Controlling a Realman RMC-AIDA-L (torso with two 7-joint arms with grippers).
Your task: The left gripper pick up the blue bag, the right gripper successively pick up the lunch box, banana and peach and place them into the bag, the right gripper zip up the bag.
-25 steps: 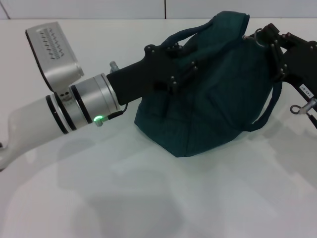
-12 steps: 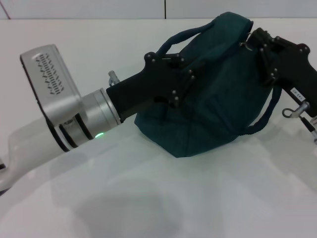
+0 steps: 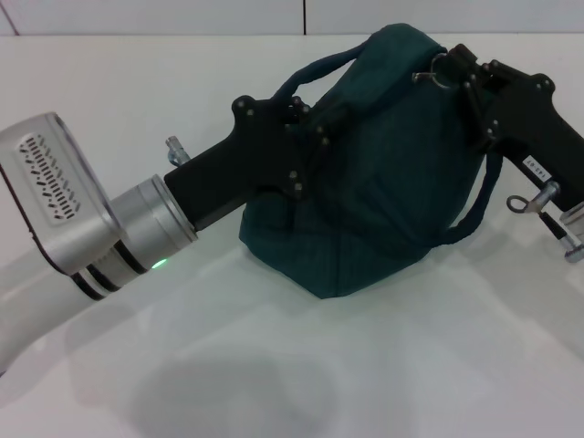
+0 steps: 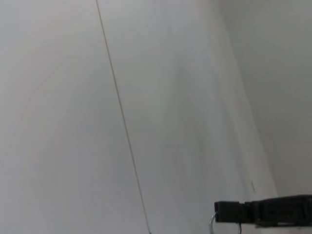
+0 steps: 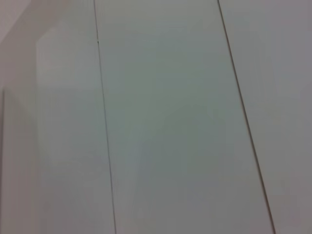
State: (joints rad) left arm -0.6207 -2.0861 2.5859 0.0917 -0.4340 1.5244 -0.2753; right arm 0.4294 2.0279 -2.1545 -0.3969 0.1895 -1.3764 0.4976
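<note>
The blue bag (image 3: 383,201) stands on the white table (image 3: 274,365), bulging and pulled up at its top. My left gripper (image 3: 321,126) is shut on the bag's left side just under one rope handle (image 3: 315,71). At the bag's upper right, my right gripper (image 3: 453,66) is shut on the zipper's metal ring pull (image 3: 427,73). The other handle (image 3: 479,205) hangs down the bag's right side. The left wrist view catches the right gripper's tip (image 4: 229,212) with the ring. The lunch box, banana and peach are out of view.
A pale wall (image 3: 182,16) runs behind the table's far edge. Both wrist views face wall panels (image 5: 161,122) with thin seams. Bare table lies in front of the bag.
The right gripper has slid left along the bag's top with the ring pull. The left arm has drawn back to the left and higher, and the bag has shifted slightly left.
</note>
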